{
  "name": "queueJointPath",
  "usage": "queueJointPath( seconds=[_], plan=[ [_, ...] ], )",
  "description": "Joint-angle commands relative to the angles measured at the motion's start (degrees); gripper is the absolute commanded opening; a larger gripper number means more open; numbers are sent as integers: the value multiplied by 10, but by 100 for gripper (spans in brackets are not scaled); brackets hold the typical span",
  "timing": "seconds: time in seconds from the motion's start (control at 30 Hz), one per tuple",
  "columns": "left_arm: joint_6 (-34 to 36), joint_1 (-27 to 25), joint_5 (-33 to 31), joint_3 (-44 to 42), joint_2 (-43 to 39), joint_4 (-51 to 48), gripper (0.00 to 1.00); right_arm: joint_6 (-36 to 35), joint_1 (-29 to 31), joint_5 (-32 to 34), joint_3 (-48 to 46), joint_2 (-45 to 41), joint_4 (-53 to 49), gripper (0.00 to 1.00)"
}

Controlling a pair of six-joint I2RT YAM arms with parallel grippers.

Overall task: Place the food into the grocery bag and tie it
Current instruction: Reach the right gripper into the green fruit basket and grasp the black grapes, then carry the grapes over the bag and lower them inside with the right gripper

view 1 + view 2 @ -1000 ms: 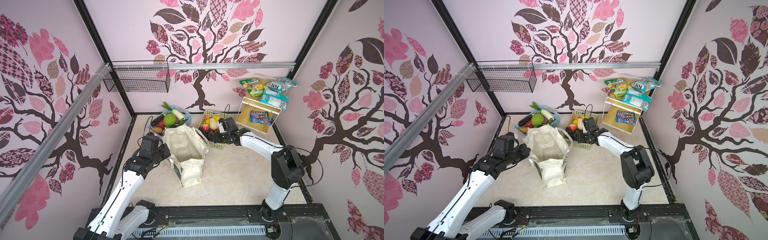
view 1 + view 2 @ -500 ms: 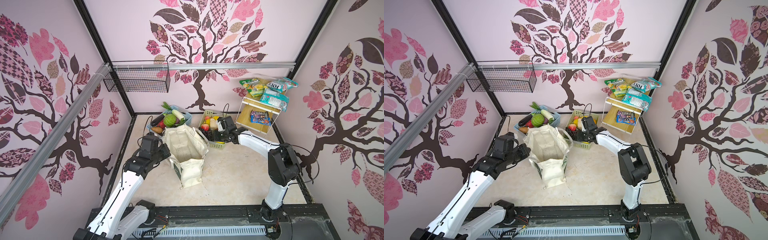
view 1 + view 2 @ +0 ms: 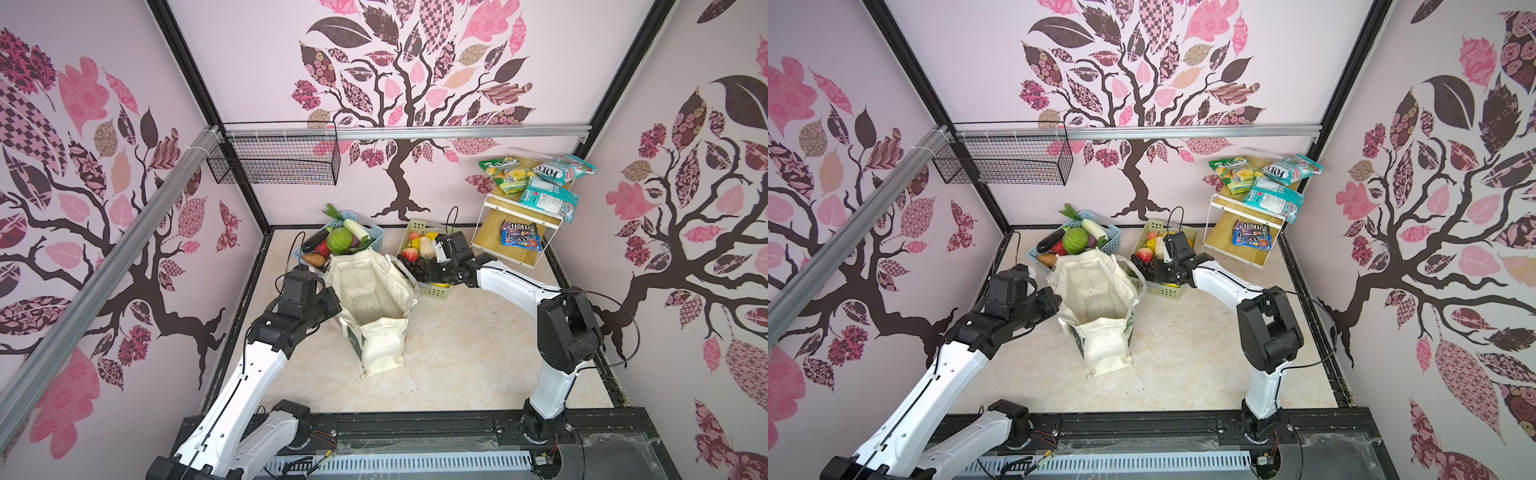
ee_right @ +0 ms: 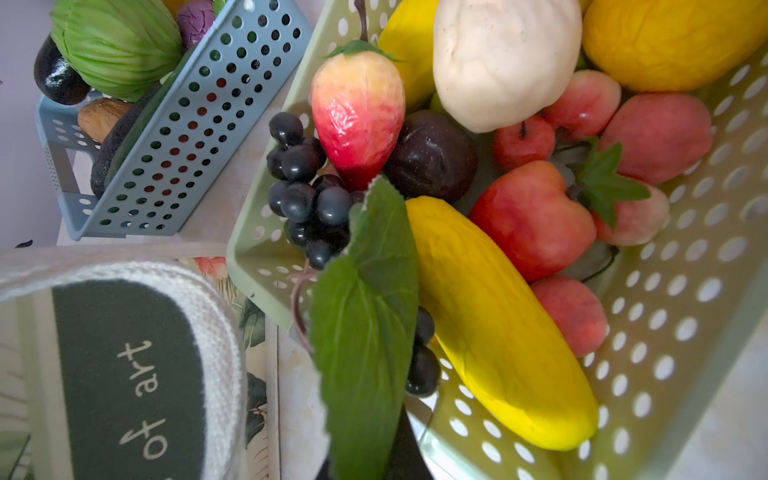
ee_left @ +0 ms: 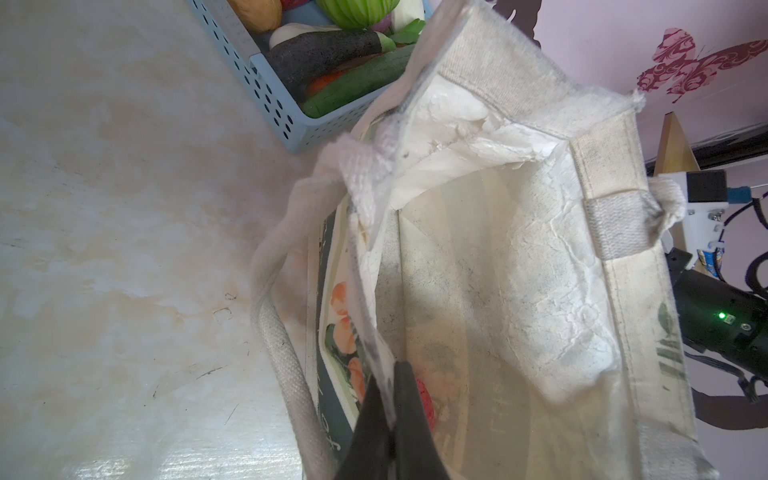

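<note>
Right gripper (image 4: 409, 451) beside grape bunch (image 4: 332, 208)

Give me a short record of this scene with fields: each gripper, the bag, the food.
left gripper: shut on the bag rim
right gripper: shut, apparently on the leaf of the grapes, in the green basket
bag: upright, mouth open, between the arms
banana: in the green basket, beside the grapes
cabbage: in the blue basket

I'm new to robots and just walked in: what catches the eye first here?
Pink-and-brown tree murals surround everything. At the centre a cream grocery bag stands open, the left gripper pinching its rim. Beside it the right gripper is shut on the leaf of a dark grape bunch in a pale-green basket.
</note>
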Motion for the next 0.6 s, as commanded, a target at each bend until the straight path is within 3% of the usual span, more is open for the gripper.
queueJointPath(
  seconds=[0.0, 0.57],
  plan=[
    [-1, 3, 5, -5, -5, 9, 2, -15, 2, 4, 41, -56, -18, 3],
    [3, 3, 22, -3, -4, 18, 2, -33, 3, -26, 119, -124, -63, 2]
  ],
)
